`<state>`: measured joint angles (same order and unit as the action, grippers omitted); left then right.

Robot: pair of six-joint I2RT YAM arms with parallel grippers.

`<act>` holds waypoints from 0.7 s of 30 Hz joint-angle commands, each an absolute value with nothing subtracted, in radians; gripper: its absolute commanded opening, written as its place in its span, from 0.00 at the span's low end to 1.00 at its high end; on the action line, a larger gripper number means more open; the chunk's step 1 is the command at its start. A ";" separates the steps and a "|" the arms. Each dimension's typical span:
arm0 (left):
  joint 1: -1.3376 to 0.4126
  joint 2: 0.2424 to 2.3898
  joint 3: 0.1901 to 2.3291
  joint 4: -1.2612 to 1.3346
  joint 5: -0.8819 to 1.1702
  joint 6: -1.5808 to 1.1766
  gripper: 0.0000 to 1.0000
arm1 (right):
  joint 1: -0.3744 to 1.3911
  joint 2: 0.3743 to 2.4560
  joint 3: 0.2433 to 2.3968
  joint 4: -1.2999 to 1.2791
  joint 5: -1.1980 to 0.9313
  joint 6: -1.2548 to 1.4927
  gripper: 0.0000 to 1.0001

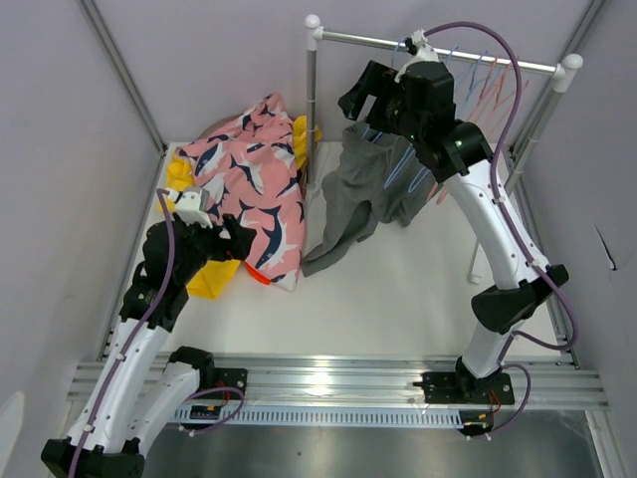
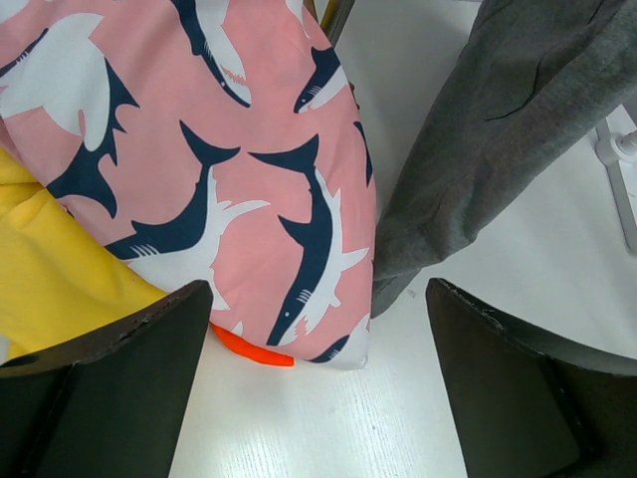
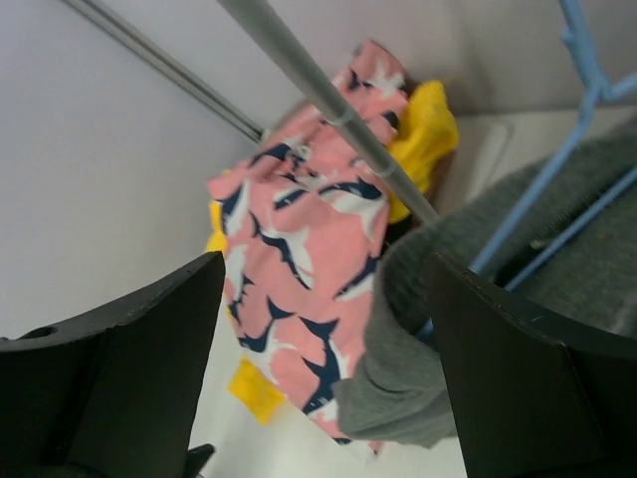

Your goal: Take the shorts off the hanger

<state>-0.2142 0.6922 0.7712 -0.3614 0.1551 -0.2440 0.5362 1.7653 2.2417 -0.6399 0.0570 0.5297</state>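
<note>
**Grey shorts**: on the rack, hung from a blue hanger on the rail at the far side of the tabletop. One leg trails down and to the left. Its end lies on the tabletop just beside the pink shorts.

**Pink shorts**, printed with dark-blue sharks: off the rack, spread on the left part of the tabletop. They lie over the yellow shorts, which show at the near and far edges. A small strip of the orange shorts shows under the near hem.

**Left pincer**: fingers wide apart, well above the tabletop. It points at the near hem of the pink shorts and the end of the grey leg, clear of both.

**Right pincer**: fingers wide apart, raised close to the rail above the grey waistband. Contact with the cloth cannot be determined.

**Other hangers**: several hang on the right part of the rail.
</note>
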 commanded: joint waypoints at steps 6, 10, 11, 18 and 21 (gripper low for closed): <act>-0.225 0.681 0.773 -0.333 0.141 -0.247 0.95 | 0.546 1.736 2.164 -0.561 0.186 0.512 0.83; -0.227 0.681 0.773 -0.334 0.144 -0.248 0.94 | 0.546 1.756 2.155 -0.574 0.238 0.506 0.82; -0.229 0.681 0.773 -0.334 0.146 -0.247 0.94 | 0.546 1.756 2.151 -0.575 0.254 0.499 0.81; -0.232 0.683 0.773 -0.330 0.161 -0.252 0.94 | 0.546 1.761 2.106 -0.558 0.367 0.469 0.80; -0.232 0.686 0.775 -0.325 0.166 -0.253 0.94 | 0.537 1.782 2.108 -0.546 0.374 0.466 0.80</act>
